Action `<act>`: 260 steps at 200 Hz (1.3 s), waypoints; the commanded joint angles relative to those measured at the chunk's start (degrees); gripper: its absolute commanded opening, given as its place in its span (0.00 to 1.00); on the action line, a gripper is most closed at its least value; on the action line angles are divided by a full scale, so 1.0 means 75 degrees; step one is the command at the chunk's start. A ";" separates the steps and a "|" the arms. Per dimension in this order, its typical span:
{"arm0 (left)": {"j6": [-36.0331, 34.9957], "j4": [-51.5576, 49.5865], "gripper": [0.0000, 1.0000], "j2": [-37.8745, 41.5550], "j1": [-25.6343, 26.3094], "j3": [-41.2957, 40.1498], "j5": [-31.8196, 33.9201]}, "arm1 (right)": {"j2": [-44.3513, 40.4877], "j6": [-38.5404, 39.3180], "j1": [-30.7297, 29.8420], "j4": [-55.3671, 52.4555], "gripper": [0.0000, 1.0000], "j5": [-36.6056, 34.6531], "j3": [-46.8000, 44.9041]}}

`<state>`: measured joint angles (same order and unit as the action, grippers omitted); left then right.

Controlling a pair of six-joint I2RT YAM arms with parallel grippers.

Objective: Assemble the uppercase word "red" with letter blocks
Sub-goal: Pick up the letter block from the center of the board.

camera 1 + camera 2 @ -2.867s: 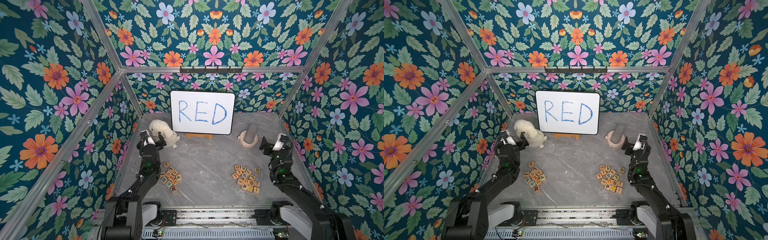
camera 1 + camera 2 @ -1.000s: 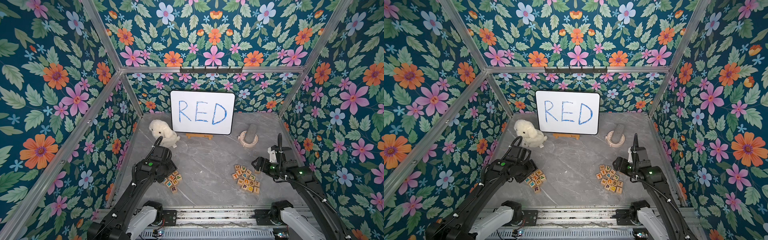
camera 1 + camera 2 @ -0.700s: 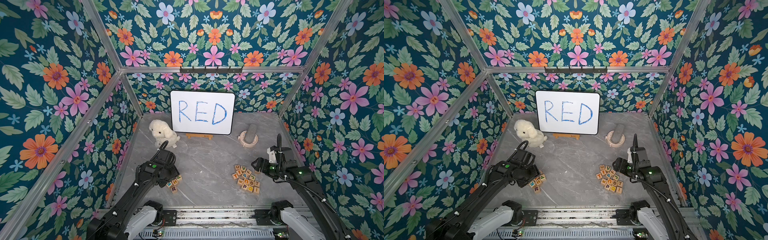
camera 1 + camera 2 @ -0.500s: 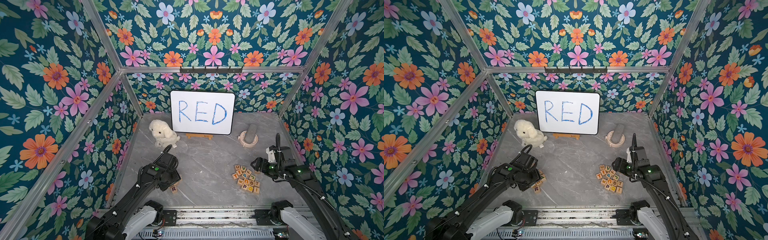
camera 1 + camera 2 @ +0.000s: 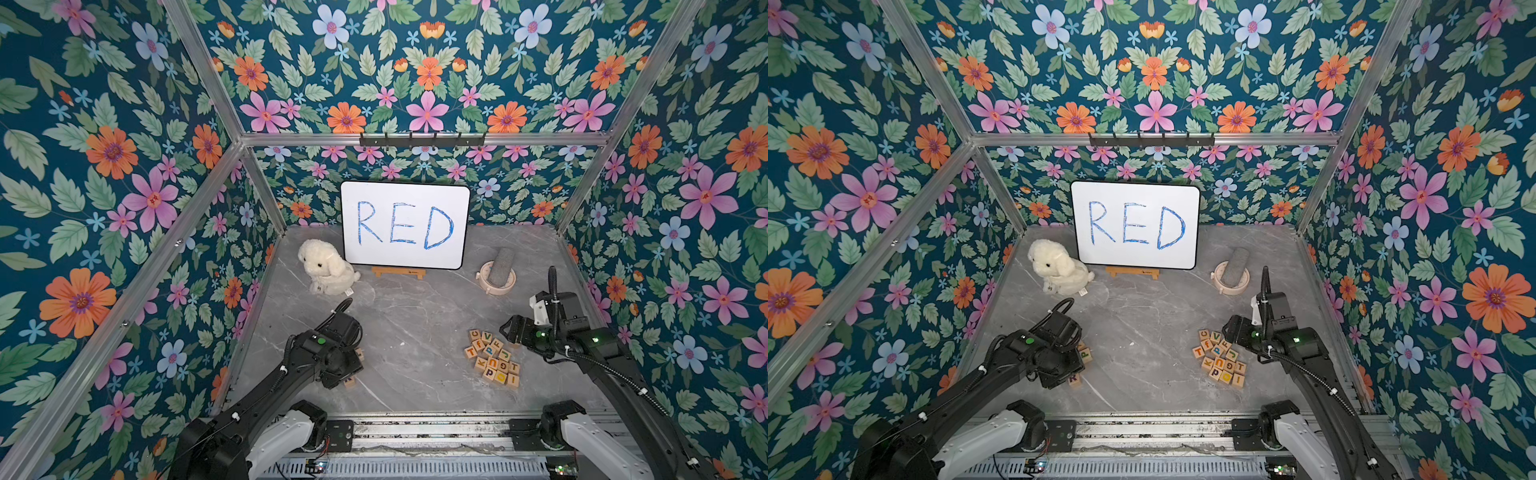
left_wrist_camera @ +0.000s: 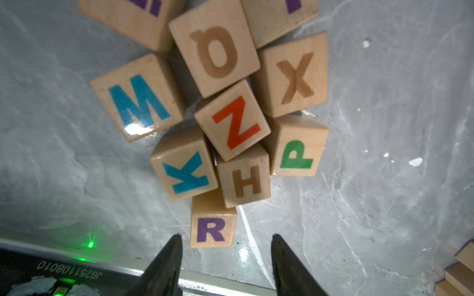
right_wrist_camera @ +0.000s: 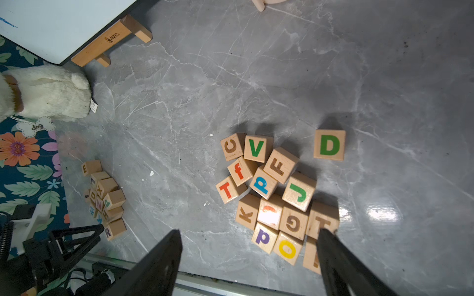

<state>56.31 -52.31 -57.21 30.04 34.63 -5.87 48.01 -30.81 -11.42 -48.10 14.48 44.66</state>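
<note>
1. Farthest out from the white board (image 5: pixel 405 224), the R block (image 6: pixel 213 228) lies on the grey floor with its purple letter up. It is tucked against the K and H cubes at the end of the left cluster (image 6: pixel 232 123) that points away from the board.
2. The left gripper (image 6: pixel 226 239) hangs over that cube with its jaws moderately apart. One tip flanks it on either side with a gap at both, and nothing is clamped.
3. The right cluster (image 7: pixel 272 189) lies well out from the board, beyond the D end of its writing. The right gripper (image 7: pixel 248 232) hovers above it, spread wide and empty.
4. The D block (image 7: pixel 329 145) sits alone with its green letter up, clear of that cluster and a little nearer the board than most of it.
5. The E block (image 7: pixel 91 167), its letter on the top face, is at the board-side end of the left cluster.
6. A plush dog (image 5: pixel 326 270) sits just beside the board's R edge, and a round dish (image 5: pixel 496 278) sits near its D edge.
</note>
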 commanded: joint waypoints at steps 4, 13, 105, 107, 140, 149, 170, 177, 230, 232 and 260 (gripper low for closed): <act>-0.0190 -0.0309 0.58 -0.0013 0.0038 0.0035 0.0249 | 0.0032 0.0071 -0.0012 -0.0017 0.84 0.0014 0.0020; -0.0217 -0.0320 0.58 -0.0018 0.0037 0.0011 0.0329 | 0.0044 0.0076 -0.0022 -0.0020 0.84 0.0003 0.0021; -0.0477 0.0437 0.51 -0.0505 0.0084 -0.0276 0.0192 | 0.0108 0.0144 -0.0016 0.0190 0.84 0.0125 -0.0087; -0.0477 0.0445 0.51 -0.0514 0.0084 -0.0283 0.0186 | 0.0113 0.0146 -0.0013 0.0190 0.84 0.0130 -0.0091; -0.0524 0.0321 0.44 -0.0749 0.0084 -0.0262 0.0234 | 0.0226 0.0182 -0.0014 0.0177 0.84 0.0151 -0.0053; -0.0507 0.0332 0.43 -0.0789 0.0084 -0.0238 0.0195 | 0.0232 0.0182 -0.0014 0.0184 0.84 0.0135 -0.0067; -0.0535 0.0425 0.42 -0.0841 0.0102 -0.0172 0.0194 | 0.0192 0.0147 -0.0019 0.0157 0.84 0.0132 -0.0083; -0.0526 0.0435 0.42 -0.0864 0.0102 -0.0165 0.0198 | 0.0162 0.0135 -0.0019 0.0155 0.84 0.0132 -0.0080; -0.0606 0.0565 0.46 -0.0847 0.0208 -0.0350 0.0102 | -0.0024 0.0079 -0.0014 0.0183 0.84 -0.0039 -0.0140; -0.0597 0.0675 0.46 -0.0842 0.0212 -0.0363 0.0103 | -0.0035 0.0077 -0.0013 0.0197 0.84 -0.0034 -0.0148; -0.0516 0.0883 0.45 -0.0764 0.0271 -0.0386 0.0104 | -0.0102 0.0034 -0.0016 0.0129 0.84 -0.0055 -0.0131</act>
<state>52.12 -47.20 -63.40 31.83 31.70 -5.56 47.55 -29.82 -11.46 -46.94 14.72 43.59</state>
